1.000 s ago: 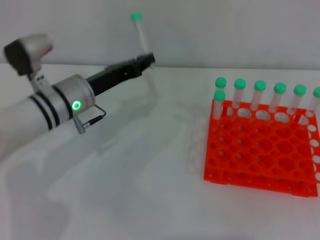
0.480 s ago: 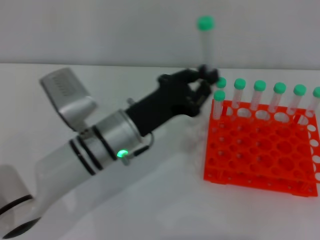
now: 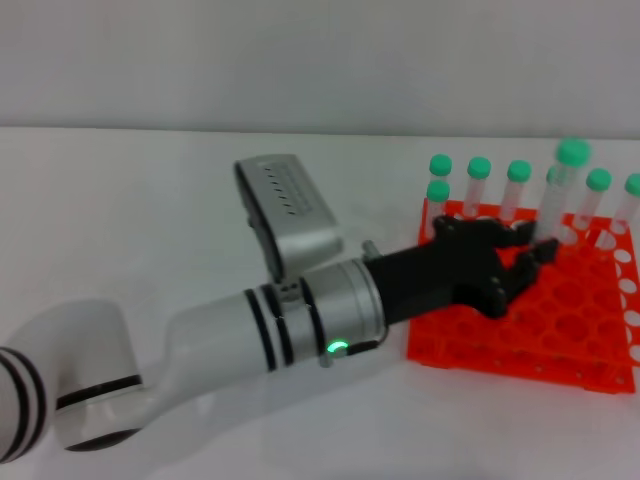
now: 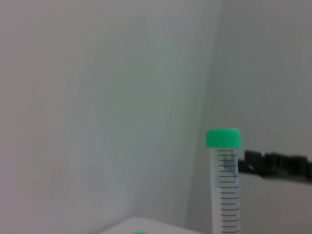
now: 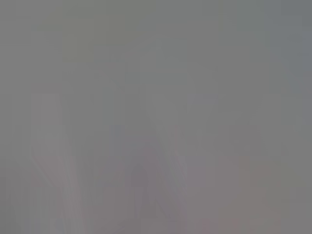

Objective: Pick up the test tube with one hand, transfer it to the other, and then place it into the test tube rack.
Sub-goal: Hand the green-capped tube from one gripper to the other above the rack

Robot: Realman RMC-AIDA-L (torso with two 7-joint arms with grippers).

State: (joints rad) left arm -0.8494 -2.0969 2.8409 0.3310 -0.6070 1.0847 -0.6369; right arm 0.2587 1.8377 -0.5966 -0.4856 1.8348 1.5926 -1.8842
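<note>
Left hand: the black jointed-finger left hand (image 3: 515,262) reaches over the rack near the worktop's right edge, fingers closed round the lower part of the tube. The right hand is in view at the right edge of the left wrist view.
Test tube: slender clear plastic test tube with a round green cap (image 3: 558,192), held nearly upright above the rack; graduation marks show in the left wrist view (image 4: 224,183).
Handling: probably light, stiff and smooth-walled, so likely to slip; a low grip on the wall leaves the cap free.
Rack: bright orange two-tiered plastic rack with round holes (image 3: 560,345), on the white worktop (image 3: 150,230).
Far row: other green-capped tubes (image 3: 479,185) stand along the rack's far side.
</note>
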